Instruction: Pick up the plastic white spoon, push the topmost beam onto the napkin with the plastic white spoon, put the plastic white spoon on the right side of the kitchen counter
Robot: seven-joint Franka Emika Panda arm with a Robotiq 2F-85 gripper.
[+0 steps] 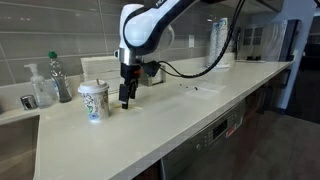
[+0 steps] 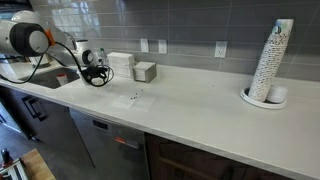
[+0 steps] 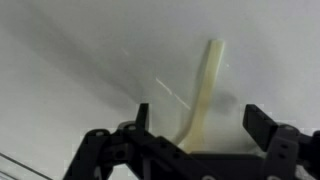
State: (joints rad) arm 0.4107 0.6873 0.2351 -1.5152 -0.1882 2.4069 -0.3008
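Note:
In the wrist view the plastic white spoon point(image 3: 205, 90) lies flat on the kitchen counter point(image 3: 70, 70), a pale slender strip running away from the camera. My gripper point(image 3: 198, 113) straddles it, open, with one dark finger on each side and a gap between each finger and the spoon. In both exterior views the gripper point(image 1: 126, 98) point(image 2: 97, 75) points straight down at the counter point(image 1: 200, 115) point(image 2: 200, 110), and in the first the spoon shows as a thin strip beneath it. A few tiny marks point(image 2: 135, 97) lie further along the counter. The napkin lies flat by them, but I cannot make out the beam.
A paper cup point(image 1: 93, 100) stands close beside the gripper, with bottles point(image 1: 60, 78) and a sink point(image 1: 15, 135) beyond it. A stack of folded white paper towels point(image 2: 122, 65) and a grey box point(image 2: 145, 71) stand by the wall. A tall cup stack point(image 2: 272, 62) stands far along the counter.

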